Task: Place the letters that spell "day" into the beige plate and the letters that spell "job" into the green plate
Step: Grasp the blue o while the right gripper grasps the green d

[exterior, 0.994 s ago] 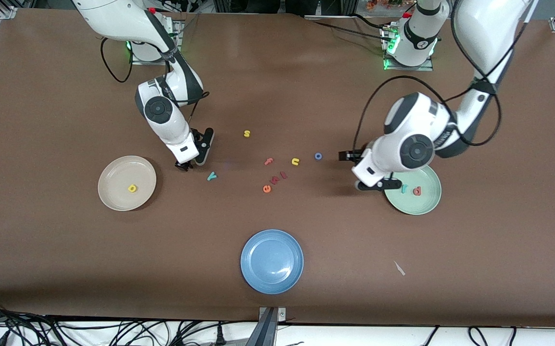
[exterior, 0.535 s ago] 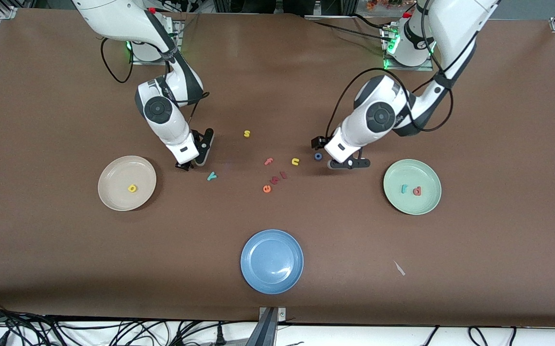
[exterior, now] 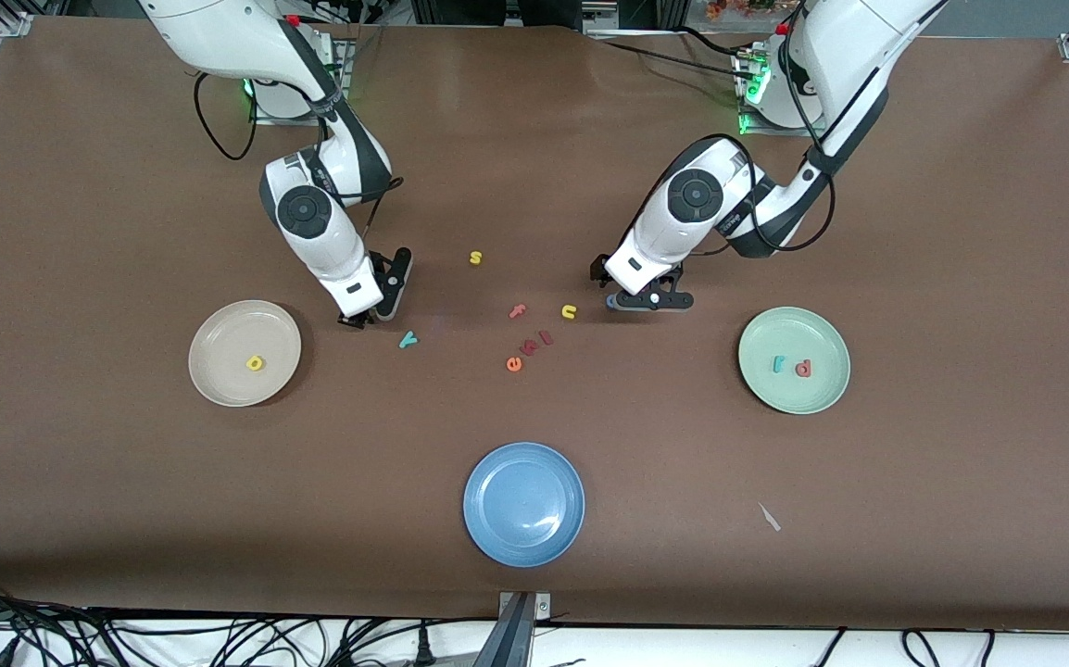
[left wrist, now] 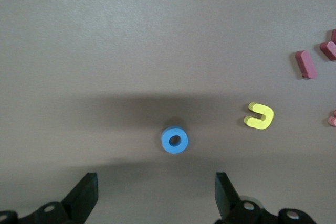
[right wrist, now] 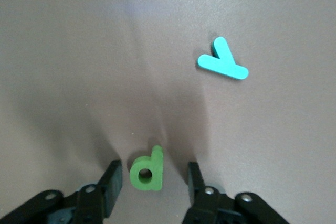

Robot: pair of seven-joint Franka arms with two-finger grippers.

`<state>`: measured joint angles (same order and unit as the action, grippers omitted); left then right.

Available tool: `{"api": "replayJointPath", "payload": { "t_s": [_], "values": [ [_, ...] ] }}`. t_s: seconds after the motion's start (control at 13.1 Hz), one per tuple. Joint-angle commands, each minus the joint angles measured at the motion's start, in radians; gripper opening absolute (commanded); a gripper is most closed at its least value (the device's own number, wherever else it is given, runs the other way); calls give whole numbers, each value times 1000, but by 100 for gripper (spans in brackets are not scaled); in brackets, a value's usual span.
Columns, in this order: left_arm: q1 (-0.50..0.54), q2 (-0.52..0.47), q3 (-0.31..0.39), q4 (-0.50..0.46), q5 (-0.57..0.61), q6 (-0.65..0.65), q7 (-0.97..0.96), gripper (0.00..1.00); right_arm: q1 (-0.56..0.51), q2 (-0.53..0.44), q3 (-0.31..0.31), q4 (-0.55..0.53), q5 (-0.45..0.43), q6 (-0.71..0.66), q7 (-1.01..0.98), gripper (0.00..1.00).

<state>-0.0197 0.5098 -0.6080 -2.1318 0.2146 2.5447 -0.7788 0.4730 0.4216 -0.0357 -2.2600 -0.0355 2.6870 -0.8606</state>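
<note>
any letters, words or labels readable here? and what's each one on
"s" yellow, on the table
"u" yellow, table
"f" pink, table
"e" orange, table
"y" teal, table
"o" blue, table
"d" green, table
"a" yellow, in the beige plate
"r" teal, in the green plate
"d" red, green plate
Red pieces beside "e": unreadable
No brand or number is readable

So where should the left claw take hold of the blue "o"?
From straight above, across the outer rim of the blue "o". It lies flat on the table, a small ring with no stem, so any two opposite sides serve. The open left claw is already nearly over it.
</note>
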Motion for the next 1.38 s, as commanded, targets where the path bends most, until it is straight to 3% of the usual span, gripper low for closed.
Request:
{"api": "replayJointPath", "payload": {
  "t_s": [0.0, 0.23, 0.38, 0.69, 0.76, 0.92, 0.99, 1.3],
  "values": [
    [-22, 27, 5, 23, 32, 19, -33, 93, 4, 3, 2, -1, -11, 1, 6, 49],
    [-43, 30, 10, 24, 49, 23, -33, 73, 9, 3, 2, -3, -11, -1, 8, 43],
    [-43, 42, 11, 24, 61, 23, -33, 66, 10, 3, 2, -1, -11, -1, 20, 39],
    [-43, 113, 28, 104, 205, 22, -40, 66, 12, 3, 2, -3, -11, -1, 20, 34],
    [-45, 118, 28, 107, 222, 22, -40, 61, 13, 3, 2, -3, -11, -1, 20, 30],
    [-45, 122, 28, 107, 229, 22, -49, 61, 13, 3, 2, -3, -11, -1, 20, 26],
    [-45, 124, 30, 107, 229, 23, -50, 61, 13, 3, 2, -3, -11, -1, 21, 17],
    [-60, 128, 40, 99, 230, 22, -51, 61, 13, 3, 2, -3, -11, -1, 43, 9]
  ]
}}
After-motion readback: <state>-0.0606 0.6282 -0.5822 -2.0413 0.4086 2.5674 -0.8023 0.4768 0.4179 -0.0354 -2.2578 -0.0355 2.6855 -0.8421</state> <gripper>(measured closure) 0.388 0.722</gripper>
